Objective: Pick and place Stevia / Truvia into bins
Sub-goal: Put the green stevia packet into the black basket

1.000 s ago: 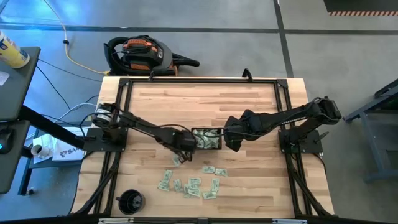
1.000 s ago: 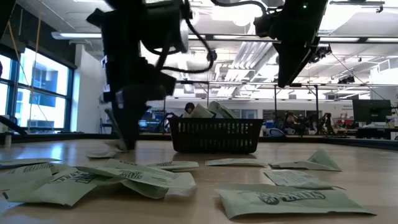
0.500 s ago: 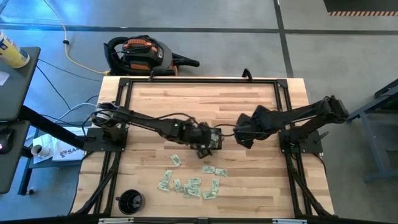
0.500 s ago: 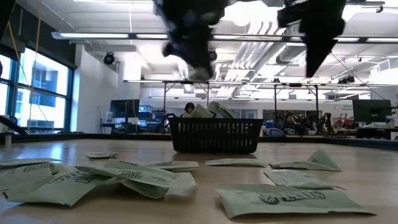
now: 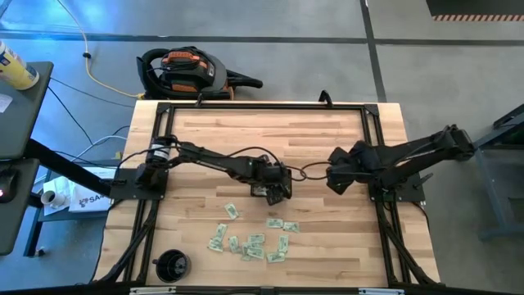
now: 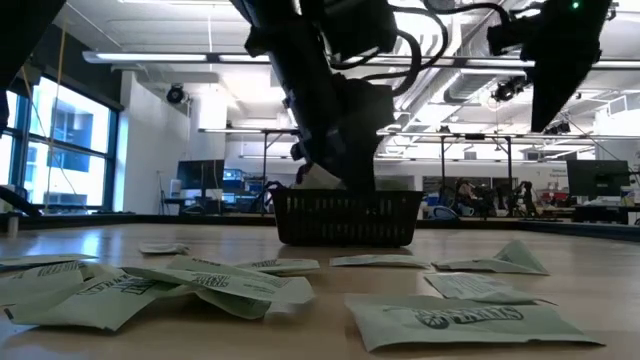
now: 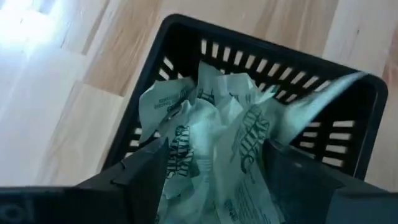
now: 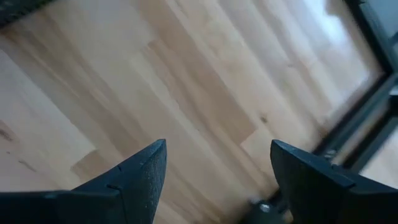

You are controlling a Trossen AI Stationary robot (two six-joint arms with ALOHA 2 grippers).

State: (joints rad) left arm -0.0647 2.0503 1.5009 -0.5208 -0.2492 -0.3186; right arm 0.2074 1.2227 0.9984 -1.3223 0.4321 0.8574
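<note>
The black mesh tray (image 7: 348, 155) sat mid-table, heaped with crumpled pale green-and-white sachets (image 7: 211, 143); more lay scattered nearer the front edge (image 5: 254, 242). The left gripper (image 7: 214, 168), fingers spread wide and empty, had come directly over the tray (half a second before, just beside it). The right gripper (image 8: 217, 168), also wide, had drawn back.

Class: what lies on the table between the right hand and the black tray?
High view: only bare wood lies between the right hand and the black tray; a thin cable hangs above.

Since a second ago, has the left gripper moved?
Yes. The left gripper has swung from the table beside the black tray to directly over it, fingers open above the sachets.
</note>
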